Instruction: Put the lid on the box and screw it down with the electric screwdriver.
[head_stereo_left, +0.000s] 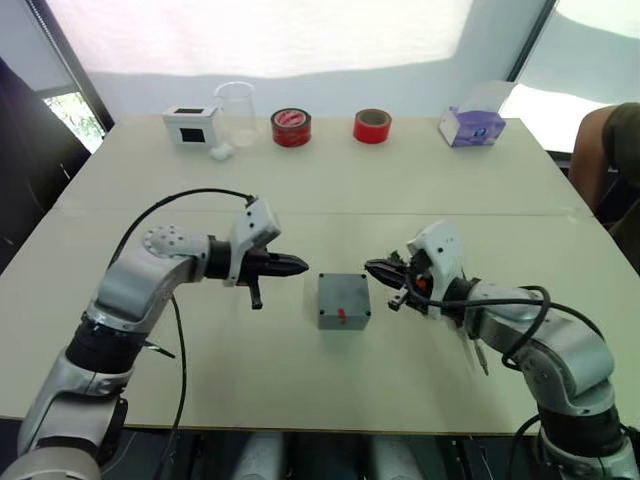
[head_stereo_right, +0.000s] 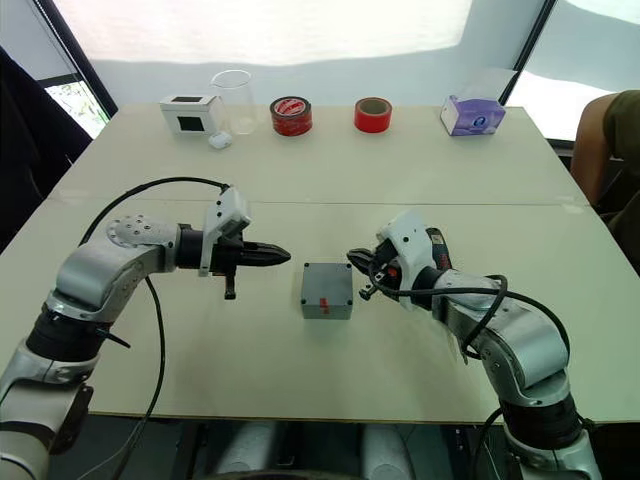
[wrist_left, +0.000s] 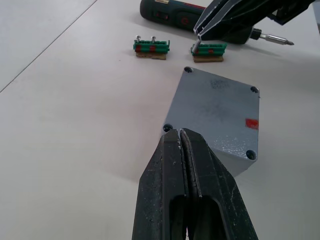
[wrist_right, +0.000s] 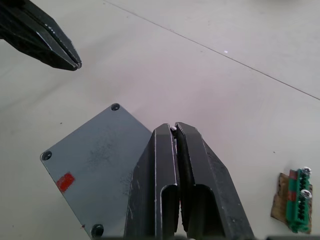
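The grey box (head_stereo_left: 344, 300) sits mid-table with a red mark on its top. The lid (wrist_left: 215, 107), a flat grey plate with corner screw holes, lies flush on it. My left gripper (head_stereo_left: 297, 265) hovers just left of the box, shut and empty, its tips (wrist_left: 179, 134) short of the lid's left edge. On the other side my right gripper (head_stereo_left: 372, 267) is shut, pointing at the box's right edge (wrist_right: 172, 127). The electric screwdriver (wrist_left: 170, 15), dark with red markings and a thin bit (wrist_left: 274, 39), lies on the table behind the right gripper, partly hidden by that arm.
Two small green circuit strips (wrist_left: 151, 47) (wrist_left: 207, 50) lie beside the screwdriver. Along the far edge stand a white box with a dark window (head_stereo_left: 190, 125), a clear beaker (head_stereo_left: 235, 112), two red tape rolls (head_stereo_left: 291, 127) (head_stereo_left: 372, 126) and a purple tissue box (head_stereo_left: 472, 127). A person's arm (head_stereo_left: 600, 160) is at the right.
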